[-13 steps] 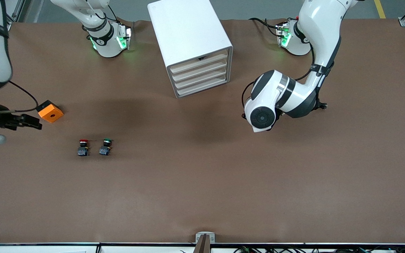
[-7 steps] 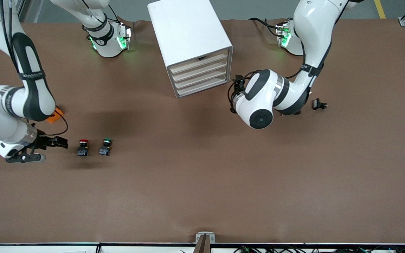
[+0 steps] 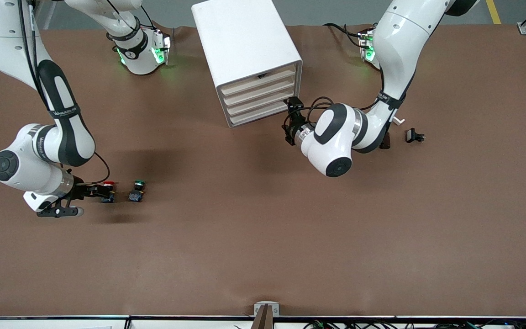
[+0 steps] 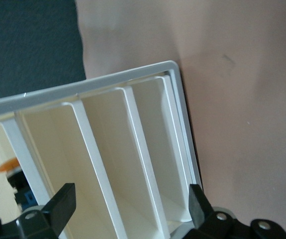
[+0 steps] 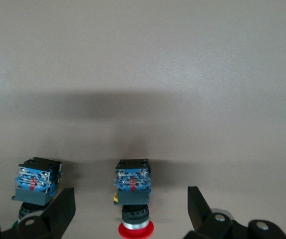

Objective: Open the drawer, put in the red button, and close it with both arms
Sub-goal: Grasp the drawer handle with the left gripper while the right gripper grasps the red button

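Two arms on my brown desk (image 3: 263,237), both with end effectors spread wide and holding nothing. Right end effector (image 3: 101,193): still above the desk, at the right arm's end, its black fingers (image 5: 58,211) standing either side of the red button (image 3: 107,190) without touching it in my right wrist view; the red button (image 5: 134,196) lies on its side there, red cap toward the camera, blue-grey body pointing away. Green-capped switch (image 3: 137,191): just beside the red button, toward the left arm's end, resting on the desk apart from it; it shows in the right wrist view (image 5: 36,180) outside one finger. White cabinet (image 3: 244,50): stands on the desk between the two arm bases, four beige drawer fronts facing the front camera at a slant, all pushed in. The drawer (image 3: 259,92), second from the top, sits closed. Left end effector (image 3: 291,119): right at the cabinet's front, at the corner of the lower drawers toward the left arm's end; from my left wrist view its fingers (image 4: 200,206) bracket the drawer fronts and white frame (image 4: 180,124), and I cannot tell whether they touch anything. Small black object (image 3: 414,135): lies on the desk by the left arm's elbow, too small for me to identify.
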Robot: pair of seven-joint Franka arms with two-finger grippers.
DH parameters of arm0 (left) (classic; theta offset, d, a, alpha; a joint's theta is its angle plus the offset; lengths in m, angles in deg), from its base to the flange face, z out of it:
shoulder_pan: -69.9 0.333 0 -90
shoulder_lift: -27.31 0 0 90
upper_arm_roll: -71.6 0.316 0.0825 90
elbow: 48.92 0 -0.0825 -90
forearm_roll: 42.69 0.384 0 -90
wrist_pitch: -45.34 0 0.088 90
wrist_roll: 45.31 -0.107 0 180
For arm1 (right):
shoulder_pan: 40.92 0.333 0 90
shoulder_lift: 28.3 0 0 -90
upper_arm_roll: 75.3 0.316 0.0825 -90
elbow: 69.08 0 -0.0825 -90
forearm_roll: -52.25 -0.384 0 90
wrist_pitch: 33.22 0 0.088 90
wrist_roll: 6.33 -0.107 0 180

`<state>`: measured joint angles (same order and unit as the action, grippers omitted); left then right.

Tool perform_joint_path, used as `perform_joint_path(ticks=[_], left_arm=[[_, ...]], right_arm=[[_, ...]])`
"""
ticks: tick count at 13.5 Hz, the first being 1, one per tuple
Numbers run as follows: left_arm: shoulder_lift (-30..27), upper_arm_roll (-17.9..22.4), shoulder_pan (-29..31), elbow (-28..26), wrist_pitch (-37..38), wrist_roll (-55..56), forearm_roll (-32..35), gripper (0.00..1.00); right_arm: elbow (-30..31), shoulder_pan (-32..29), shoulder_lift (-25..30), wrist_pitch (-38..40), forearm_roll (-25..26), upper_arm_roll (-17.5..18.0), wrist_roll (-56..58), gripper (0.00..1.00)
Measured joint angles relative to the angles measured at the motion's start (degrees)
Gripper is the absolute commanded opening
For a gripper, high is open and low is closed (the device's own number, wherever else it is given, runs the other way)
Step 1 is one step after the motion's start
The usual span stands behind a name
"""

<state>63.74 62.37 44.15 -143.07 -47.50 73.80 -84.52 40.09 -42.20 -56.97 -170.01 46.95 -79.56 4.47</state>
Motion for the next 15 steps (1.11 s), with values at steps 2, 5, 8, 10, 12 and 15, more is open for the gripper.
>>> perform_joint_path(ticks=[2, 5, 8, 10, 12, 15], left_arm=[[1.5, 0.0, -0.2, 0.1, 0.0, 4.2, -2.0, 0.88], [3.3, -0.1, -1.2, 0.3, 0.3, 9.4, -4.7, 0.67], [3.5, -0.3, -2.2, 0.8, 2.6, 11.4, -5.9, 0.61], [3.5, -0.3, -2.2, 1.1, 3.1, 11.5, -7.2, 0.61], [3.5, -0.8, -2.4, 1.0, 3.4, 11.5, -8.1, 0.50], [3.8, -1.2, -4.4, 0.7, 3.5, 11.5, -8.4, 0.49]], right_arm=[[1.5, 0.4, -1.0, -4.0, 0.0, 0.0, -0.1, 1.00], [3.0, 0.5, -2.6, -6.6, 0.0, 0.0, -0.1, 1.00], [3.9, 0.5, -2.9, -7.5, 0.0, -0.1, -0.1, 1.00], [5.2, 0.5, -2.9, -9.6, 0.0, -0.1, -0.1, 1.00], [6.1, 0.5, -2.9, -10.5, 0.0, -0.1, -0.1, 1.00], [6.1, 0.6, -2.9, -10.5, 0.0, -0.1, -0.1, 0.60]])
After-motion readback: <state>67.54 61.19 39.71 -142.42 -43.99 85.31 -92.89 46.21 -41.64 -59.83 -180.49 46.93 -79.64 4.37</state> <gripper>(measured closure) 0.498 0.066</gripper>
